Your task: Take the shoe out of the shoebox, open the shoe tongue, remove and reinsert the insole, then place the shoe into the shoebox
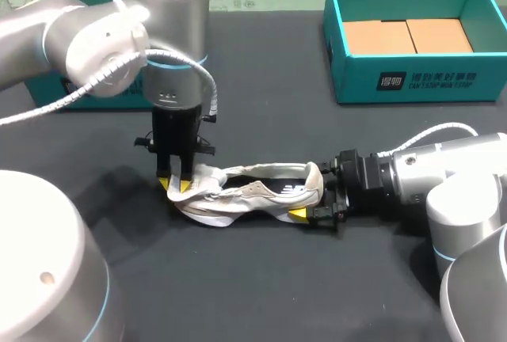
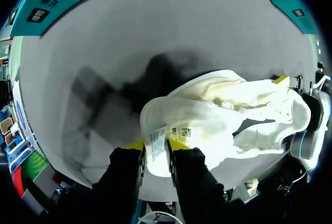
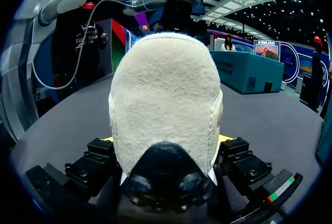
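A white shoe [image 1: 253, 195] stands on its sole on the dark table, toe at the left. My left gripper [image 1: 178, 185] comes straight down at the toe end. In the left wrist view its fingers [image 2: 155, 146] pinch the pulled-out tongue [image 2: 181, 120], whose printed label sits between the yellow tips. My right gripper [image 1: 313, 199] reaches in level from the right and clasps the heel. The right wrist view shows the fuzzy heel [image 3: 166, 94] filling the gap between that gripper's [image 3: 166, 138] fingers, with a pad on each side. The insole is visible in the head view.
The open teal shoebox [image 1: 412, 81] stands at the back right with brown cardboard inserts [image 1: 408, 37] in it. A second teal box part [image 1: 47, 81] sits at the back left, mostly behind my left arm.
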{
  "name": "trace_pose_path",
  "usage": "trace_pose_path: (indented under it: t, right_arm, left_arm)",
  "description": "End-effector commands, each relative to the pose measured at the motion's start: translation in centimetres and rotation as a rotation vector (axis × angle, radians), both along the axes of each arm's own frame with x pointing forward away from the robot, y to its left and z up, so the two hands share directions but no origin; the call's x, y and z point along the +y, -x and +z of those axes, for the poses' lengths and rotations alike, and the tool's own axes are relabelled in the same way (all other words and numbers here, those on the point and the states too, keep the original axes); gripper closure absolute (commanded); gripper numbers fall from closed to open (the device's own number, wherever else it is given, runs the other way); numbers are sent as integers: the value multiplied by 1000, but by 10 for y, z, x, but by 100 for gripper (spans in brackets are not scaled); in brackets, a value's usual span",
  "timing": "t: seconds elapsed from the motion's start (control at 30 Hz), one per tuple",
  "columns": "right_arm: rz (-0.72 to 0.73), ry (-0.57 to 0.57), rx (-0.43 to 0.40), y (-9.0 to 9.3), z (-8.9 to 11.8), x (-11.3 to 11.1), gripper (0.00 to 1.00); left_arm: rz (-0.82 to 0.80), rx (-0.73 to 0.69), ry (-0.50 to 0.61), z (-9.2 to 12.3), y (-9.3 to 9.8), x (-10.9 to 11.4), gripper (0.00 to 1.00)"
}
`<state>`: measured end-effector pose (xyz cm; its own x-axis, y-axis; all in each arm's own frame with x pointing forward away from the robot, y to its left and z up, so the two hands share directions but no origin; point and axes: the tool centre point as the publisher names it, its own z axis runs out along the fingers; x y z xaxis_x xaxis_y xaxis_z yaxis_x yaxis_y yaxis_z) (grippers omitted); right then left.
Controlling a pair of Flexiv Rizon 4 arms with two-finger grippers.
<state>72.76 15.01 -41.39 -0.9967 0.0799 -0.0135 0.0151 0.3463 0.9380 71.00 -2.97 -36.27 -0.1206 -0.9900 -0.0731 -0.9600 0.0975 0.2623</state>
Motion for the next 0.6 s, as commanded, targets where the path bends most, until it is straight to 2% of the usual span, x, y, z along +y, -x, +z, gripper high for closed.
trace_pose_path:
  t: [0.03, 0.3, 0.43, 0.6]
  right_arm:
    - [0, 5, 2, 1, -3, 2, 100]
    - [0, 5, 2, 1, -3, 2, 100]
    - [0, 5, 2, 1, -3, 2, 100]
    - [0, 5, 2, 1, -3, 2, 100]
  left_arm:
    - [-6, 3, -13, -1, -1, 6, 66]
    - [-52, 7, -59, 5, 4, 24, 56]
    - [-86, -17, -9, 32, 5, 28, 55]
    - [-168, -70, 94, 78, 7, 17, 55]
